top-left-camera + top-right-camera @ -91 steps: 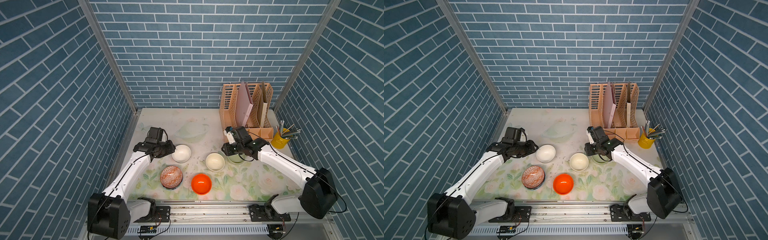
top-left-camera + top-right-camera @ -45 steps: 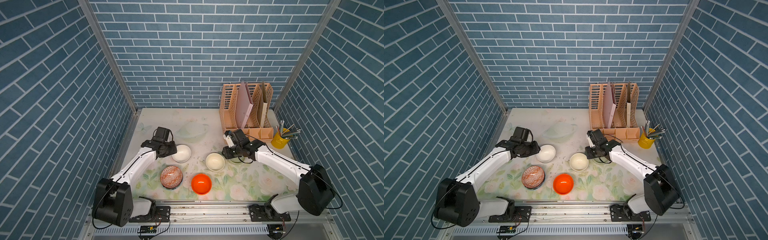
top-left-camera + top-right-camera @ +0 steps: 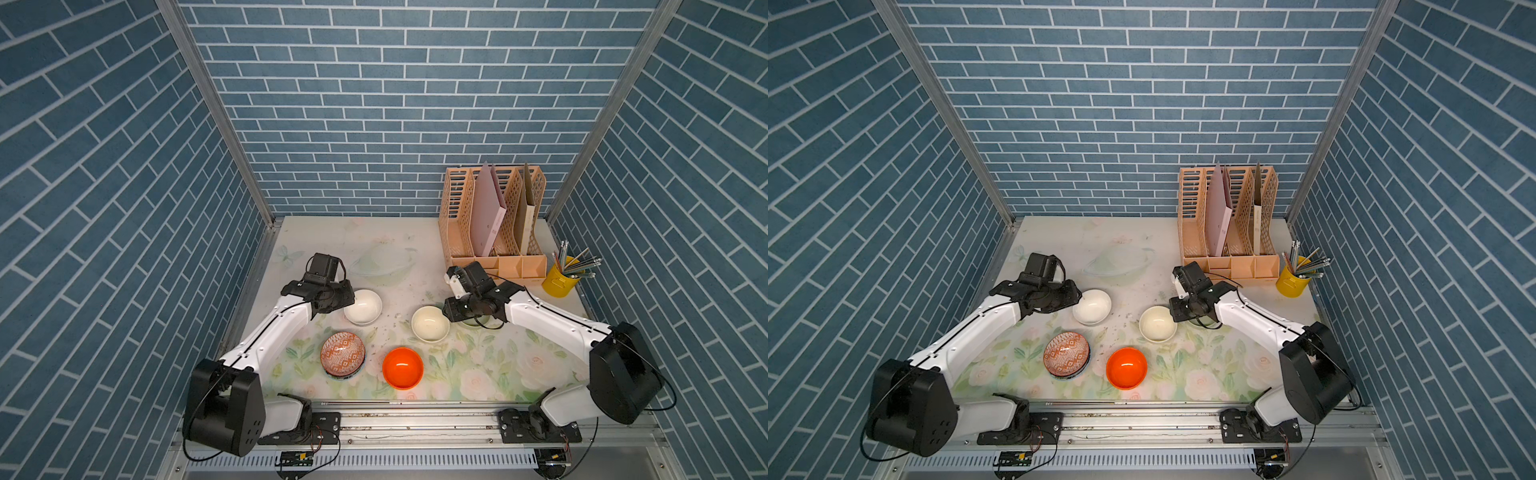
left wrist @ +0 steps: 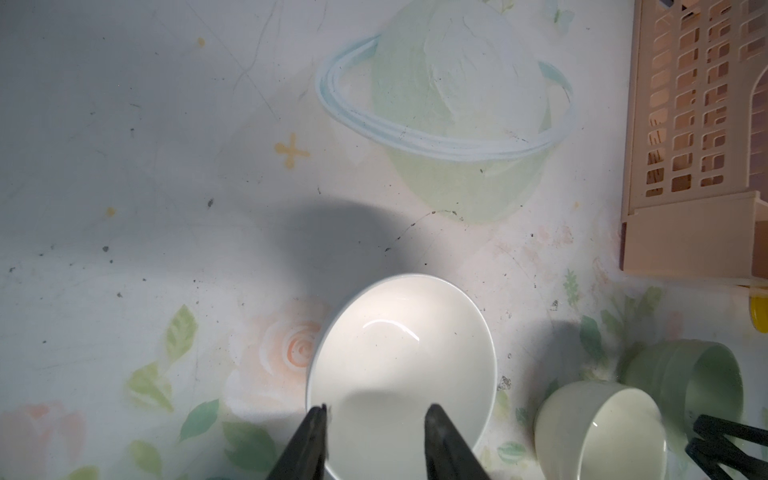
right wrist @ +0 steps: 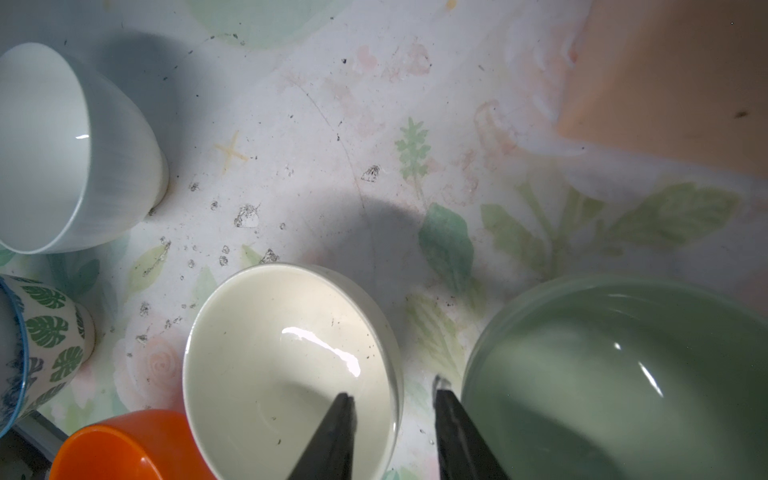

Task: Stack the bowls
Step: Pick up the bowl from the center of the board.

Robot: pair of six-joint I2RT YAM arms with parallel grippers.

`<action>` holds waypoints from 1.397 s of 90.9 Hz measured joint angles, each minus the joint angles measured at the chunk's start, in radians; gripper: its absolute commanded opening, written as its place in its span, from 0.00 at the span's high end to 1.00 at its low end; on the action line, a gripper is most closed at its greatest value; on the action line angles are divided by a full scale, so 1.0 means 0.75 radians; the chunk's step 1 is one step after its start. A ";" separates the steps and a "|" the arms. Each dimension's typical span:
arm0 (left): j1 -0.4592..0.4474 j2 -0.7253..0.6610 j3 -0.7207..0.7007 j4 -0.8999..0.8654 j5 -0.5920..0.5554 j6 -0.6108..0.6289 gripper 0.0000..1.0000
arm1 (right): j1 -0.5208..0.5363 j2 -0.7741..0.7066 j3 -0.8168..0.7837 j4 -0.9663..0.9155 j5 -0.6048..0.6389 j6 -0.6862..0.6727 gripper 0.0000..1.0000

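Observation:
The white bowl [image 3: 363, 306] stands at the left of the mat. My left gripper [image 4: 376, 409] is open over its near rim, with one finger above the inside and the other above the rim's outer edge. The cream bowl [image 5: 286, 370] stands mid-table. My right gripper [image 5: 392, 390] is open above its rim, one finger over the inside and one over the gap between it and the pale green bowl [image 5: 623, 374]. The orange bowl [image 3: 402, 368] sits near the front. The red-orange patterned bowl [image 3: 342, 359] rests in the green leaf bowl [image 5: 45, 332]. In both top views the grippers [image 3: 348, 301] [image 3: 1173, 309] hang just above their bowls' edges.
A peach file organizer [image 3: 490, 220] with folders stands at the back right. Beside it stands a yellow pencil cup [image 3: 561, 280]. Blue brick walls close in three sides. A metal rail [image 3: 415, 415] runs along the front edge.
My left gripper has come lower over the white bowl's rim. My right gripper has shifted from above the pale green bowl toward the cream bowl's rim and come lower.

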 measured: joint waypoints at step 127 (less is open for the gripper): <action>-0.017 -0.036 -0.001 -0.001 0.007 -0.001 0.57 | 0.033 0.082 -0.045 0.070 -0.023 0.001 0.80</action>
